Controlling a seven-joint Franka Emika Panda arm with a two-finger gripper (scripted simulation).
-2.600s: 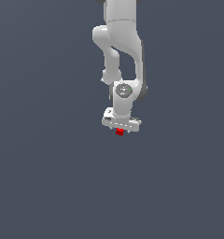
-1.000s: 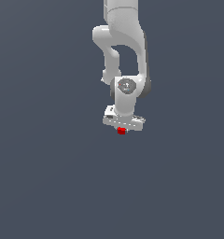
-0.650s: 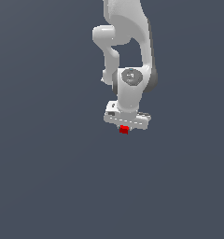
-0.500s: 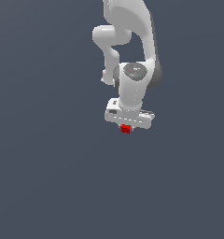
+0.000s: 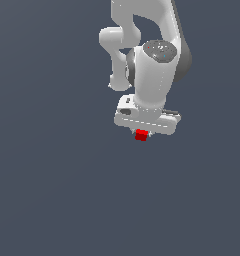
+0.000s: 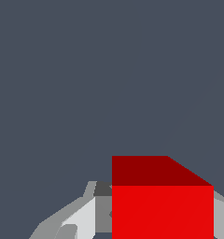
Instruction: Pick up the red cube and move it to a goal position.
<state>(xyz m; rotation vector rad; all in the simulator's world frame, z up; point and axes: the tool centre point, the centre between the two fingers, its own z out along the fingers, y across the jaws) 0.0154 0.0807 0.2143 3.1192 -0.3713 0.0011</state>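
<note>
Red cube (image 5: 141,135) sits clamped between the fingers of the white pincer (image 5: 142,134), directly beneath its palm: pick-up judged complete, carry to goal outstanding, no goal marker in view.

Flat, even simulator light, no cast shadows or glare; edges blocky.
</note>
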